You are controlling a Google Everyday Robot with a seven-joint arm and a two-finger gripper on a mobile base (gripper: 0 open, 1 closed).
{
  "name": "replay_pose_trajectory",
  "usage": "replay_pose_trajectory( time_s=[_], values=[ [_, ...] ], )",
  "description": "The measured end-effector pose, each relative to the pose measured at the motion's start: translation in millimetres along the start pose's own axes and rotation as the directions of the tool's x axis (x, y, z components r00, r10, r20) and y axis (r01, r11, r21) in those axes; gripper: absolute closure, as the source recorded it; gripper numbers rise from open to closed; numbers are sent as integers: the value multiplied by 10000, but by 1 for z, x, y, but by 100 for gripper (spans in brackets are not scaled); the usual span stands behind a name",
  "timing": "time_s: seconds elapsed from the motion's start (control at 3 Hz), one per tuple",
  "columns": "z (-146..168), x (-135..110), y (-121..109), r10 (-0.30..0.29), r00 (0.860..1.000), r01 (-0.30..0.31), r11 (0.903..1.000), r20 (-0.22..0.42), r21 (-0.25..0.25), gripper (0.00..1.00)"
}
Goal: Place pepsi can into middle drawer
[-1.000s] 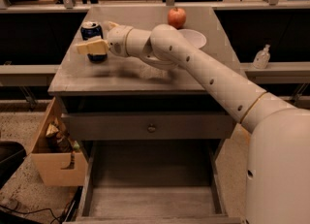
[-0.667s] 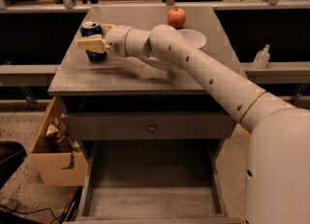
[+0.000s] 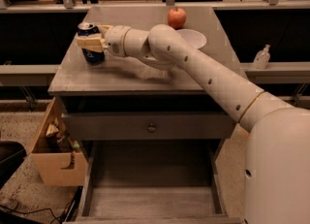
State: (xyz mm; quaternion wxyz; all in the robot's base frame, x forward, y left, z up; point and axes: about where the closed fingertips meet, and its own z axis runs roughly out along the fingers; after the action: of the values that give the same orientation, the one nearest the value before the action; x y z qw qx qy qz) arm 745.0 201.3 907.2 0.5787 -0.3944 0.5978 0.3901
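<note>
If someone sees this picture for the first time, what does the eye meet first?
The long white arm reaches across the grey table, its gripper at the pepsi can on the picture's left side. A red apple stands beside a white bowl at the table's back, and below, the middle drawer is pulled open.

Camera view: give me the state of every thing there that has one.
pepsi can: upright, gripped, not yet in the drawer.
gripper: at the left rear of the cabinet top, shut on the pepsi can.
middle drawer: pulled open, visible floor bare.
top drawer: shut.
white bowl: right way up.
</note>
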Motion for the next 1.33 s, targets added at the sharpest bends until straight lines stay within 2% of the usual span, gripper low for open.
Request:
replay_pose_trajectory(
  time_s=[0.33,0.67,1.0,1.33],
  values=[
    [2,0,2,3,10000,-3,10000,2,-43,100],
    [2,-5,3,-4,10000,4,9999,-43,-151,100],
    [-22,-22,11,-105,9999,104,9995,-30,-294,100],
    [-62,-35,33,-808,9960,785,9952,-379,-583,100]
  ],
)
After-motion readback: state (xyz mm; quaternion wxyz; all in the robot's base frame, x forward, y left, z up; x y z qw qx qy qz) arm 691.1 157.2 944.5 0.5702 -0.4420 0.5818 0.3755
